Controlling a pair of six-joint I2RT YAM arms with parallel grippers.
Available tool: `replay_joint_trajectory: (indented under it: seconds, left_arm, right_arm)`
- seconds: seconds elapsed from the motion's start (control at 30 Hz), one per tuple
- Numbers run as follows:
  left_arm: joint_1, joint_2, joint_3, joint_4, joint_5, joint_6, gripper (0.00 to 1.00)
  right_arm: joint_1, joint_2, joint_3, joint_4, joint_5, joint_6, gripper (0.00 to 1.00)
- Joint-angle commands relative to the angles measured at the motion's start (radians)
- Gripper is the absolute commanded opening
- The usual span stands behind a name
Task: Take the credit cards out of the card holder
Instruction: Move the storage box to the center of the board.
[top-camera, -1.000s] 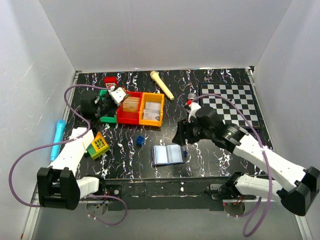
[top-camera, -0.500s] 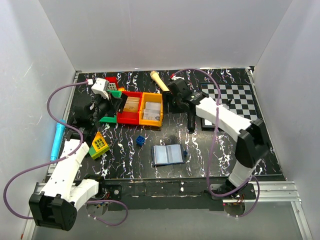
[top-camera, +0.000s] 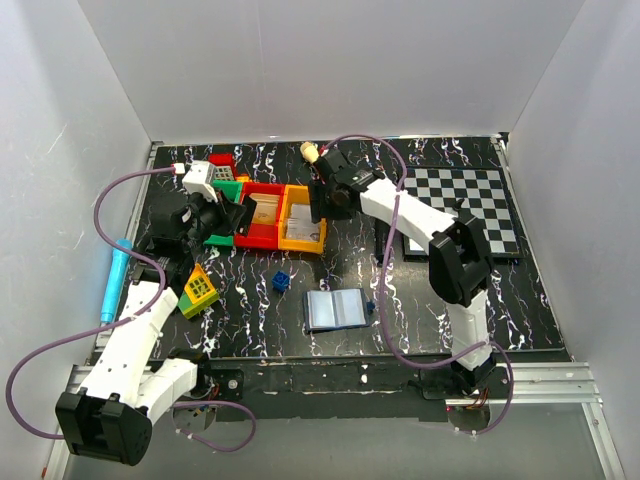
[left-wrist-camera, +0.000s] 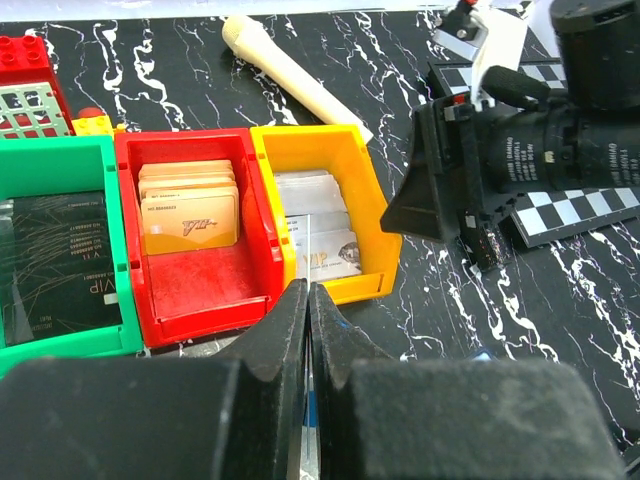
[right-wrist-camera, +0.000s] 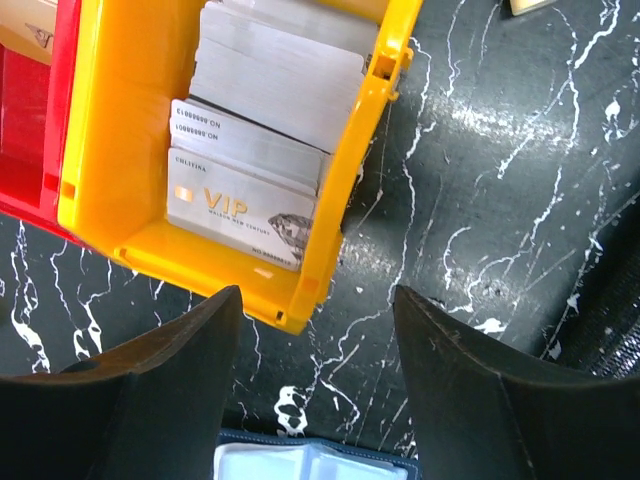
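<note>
The card holder lies open on the table near the front, navy outside and pale blue-grey inside; its top edge shows in the right wrist view. My left gripper hangs in front of the bins, shut on a thin card seen edge-on. My right gripper is open and empty, over bare table by the yellow bin's near corner. Silver VIP cards lie in that bin.
A red bin holds tan cards and a green bin a black card. A wooden rod, a chessboard, a small blue block, a yellow-green toy and a blue marker lie around.
My right arm has swung from beside the card holder at the front to the yellow bin's near corner. My left arm has risen and shifted slightly by the bins.
</note>
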Motion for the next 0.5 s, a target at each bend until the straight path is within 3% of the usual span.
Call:
replay_joint_trajectory:
  seconds: [0.0, 0.47]
  left_arm:
    - [-0.005, -0.028, -0.009, -0.013, -0.011, -0.007, 0.00]
    - [-0.011, -0.017, -0.026, -0.024, -0.015, 0.010, 0.00]
  right_arm:
    - [-0.011, 0.065, 0.085, -0.040, -0.001, -0.001, 0.68]
    - [-0.062, 0.148, 0.111, -0.097, -0.024, 0.016, 0.46]
